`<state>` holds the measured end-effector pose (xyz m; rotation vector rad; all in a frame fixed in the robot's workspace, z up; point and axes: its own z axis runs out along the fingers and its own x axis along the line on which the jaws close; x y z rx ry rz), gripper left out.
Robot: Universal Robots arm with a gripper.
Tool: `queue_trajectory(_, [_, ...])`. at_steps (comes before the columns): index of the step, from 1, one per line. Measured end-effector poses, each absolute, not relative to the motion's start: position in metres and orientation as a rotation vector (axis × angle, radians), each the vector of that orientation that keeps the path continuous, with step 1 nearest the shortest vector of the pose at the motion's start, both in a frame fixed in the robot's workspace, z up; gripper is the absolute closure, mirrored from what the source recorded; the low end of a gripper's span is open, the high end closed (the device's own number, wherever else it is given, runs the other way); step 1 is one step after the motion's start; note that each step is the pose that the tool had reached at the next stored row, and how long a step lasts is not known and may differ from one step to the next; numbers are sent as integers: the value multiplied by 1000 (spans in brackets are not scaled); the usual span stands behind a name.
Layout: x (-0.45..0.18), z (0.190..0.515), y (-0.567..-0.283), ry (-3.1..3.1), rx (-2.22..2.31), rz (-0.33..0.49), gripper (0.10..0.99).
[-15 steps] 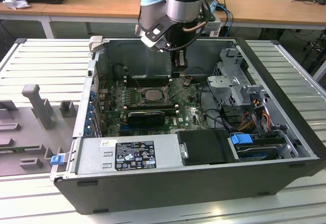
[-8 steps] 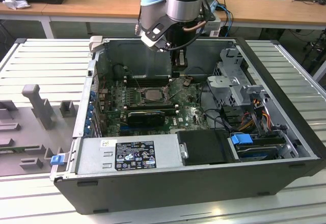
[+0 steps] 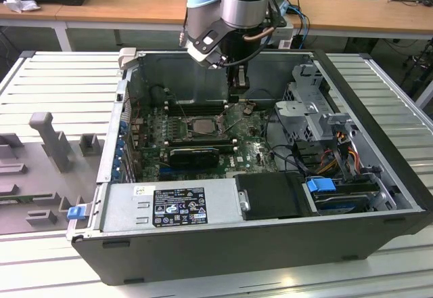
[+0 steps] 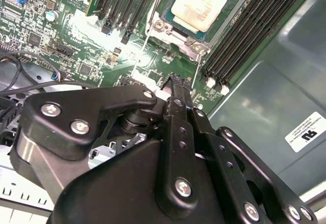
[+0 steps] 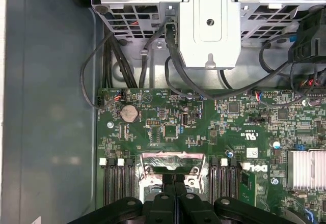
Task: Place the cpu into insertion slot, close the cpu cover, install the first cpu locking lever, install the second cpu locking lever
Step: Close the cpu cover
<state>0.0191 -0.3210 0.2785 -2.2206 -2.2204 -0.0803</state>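
Wooden desks (image 3: pixel 122 3) stand behind the ribbed table (image 3: pixel 61 81).

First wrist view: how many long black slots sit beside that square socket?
4: two slots on one side of the socket, two on the other. The claw covers their ends, so more could be hidden.

Cpu (image 4: pixel 202 6) in insertion slot (image 4: pixel 168 26)

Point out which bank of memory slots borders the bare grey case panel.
The bank running alongside the grey case panel that carries a white sticker; the other bank has green board beyond it.
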Motion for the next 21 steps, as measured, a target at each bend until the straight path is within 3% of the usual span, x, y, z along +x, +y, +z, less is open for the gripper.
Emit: queue_trajectory(21, [45,279,-322,-2217,-2217,-74,980])
